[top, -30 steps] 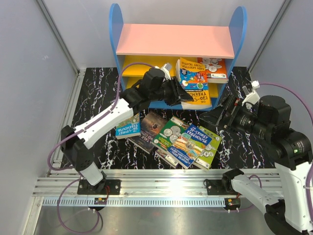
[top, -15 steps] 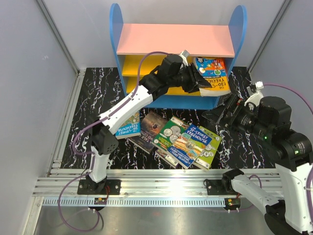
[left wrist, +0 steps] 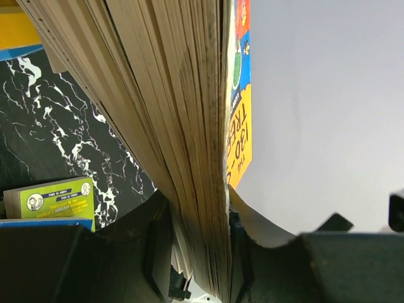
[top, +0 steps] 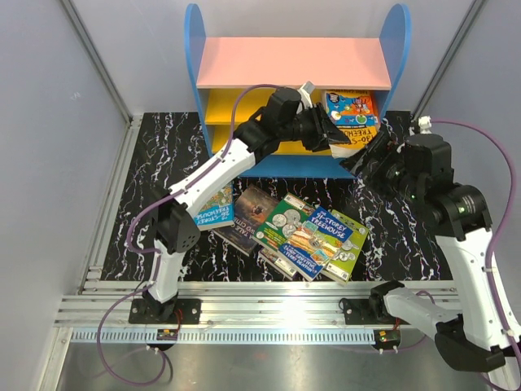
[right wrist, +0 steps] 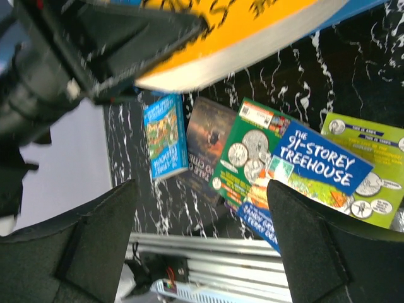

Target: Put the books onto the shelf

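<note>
My left gripper (top: 330, 130) is shut on a thick yellow and orange Treehouse book (top: 352, 120), held at the right end of the shelf (top: 293, 63) just under its pink top board. In the left wrist view the book's page block (left wrist: 189, 126) is clamped between my jaws (left wrist: 199, 252). My right gripper (top: 368, 159) is open, close beside the book's lower right corner, nothing between its fingers (right wrist: 328, 252). Several more books lie fanned on the mat: a blue one (top: 216, 210), a dark brown one (top: 251, 213), a green one (top: 285, 221), the blue "91-Storey Treehouse" (right wrist: 322, 167) and a lime one (top: 352, 244).
The shelf's blue side panels (top: 192, 49) stand at the back of a black marbled mat (top: 163, 163). Grey walls close in left and right. An aluminium rail (top: 260, 314) with both arm bases runs along the near edge.
My left arm has shifted the yellow book to the right and a little further back at the shelf. My right arm has swung left and back, up to the book.
</note>
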Robot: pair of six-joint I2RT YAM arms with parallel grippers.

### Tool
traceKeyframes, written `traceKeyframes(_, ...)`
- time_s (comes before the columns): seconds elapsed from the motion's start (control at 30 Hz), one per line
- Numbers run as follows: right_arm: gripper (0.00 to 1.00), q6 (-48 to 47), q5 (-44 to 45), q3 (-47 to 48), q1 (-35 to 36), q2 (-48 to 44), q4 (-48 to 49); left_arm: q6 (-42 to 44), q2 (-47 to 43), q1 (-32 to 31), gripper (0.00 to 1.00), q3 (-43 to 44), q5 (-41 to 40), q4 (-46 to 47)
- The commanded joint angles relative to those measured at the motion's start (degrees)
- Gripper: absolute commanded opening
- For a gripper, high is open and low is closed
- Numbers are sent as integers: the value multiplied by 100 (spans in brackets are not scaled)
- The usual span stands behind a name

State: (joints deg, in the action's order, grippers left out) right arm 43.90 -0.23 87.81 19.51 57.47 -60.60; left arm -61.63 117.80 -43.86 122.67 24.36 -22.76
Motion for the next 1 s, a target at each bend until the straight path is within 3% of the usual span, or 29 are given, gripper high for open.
traceKeyframes(0.0, 90, 347, 507, -18, -175, 115, 731, -288, 165, 386, 30, 187, 306, 800)
traceKeyframes(0.17, 84, 874, 251, -580, -798, 115, 1243, -534, 182, 457, 31, 47, 473, 1063)
traceKeyframes(0.4, 84, 1559, 41, -1371, -1370, -69, 2137, -860, 208, 545, 31, -130, 728, 1459)
traceKeyframes(0.7, 82, 1956, -820, -1741, -1573, 71, 3755, -992, 244, 641, 31, -156, 948, 1582)
traceKeyframes(0.77, 77, 1991, -952, -1759, -1573, 36, 3941, -1018, 252, 668, 31, -156, 965, 1582)
traceKeyframes(0.97, 77, 2035, -944, -1846, -1573, 62, 4082, -1053, 261, 738, 31, -173, 1071, 1626)
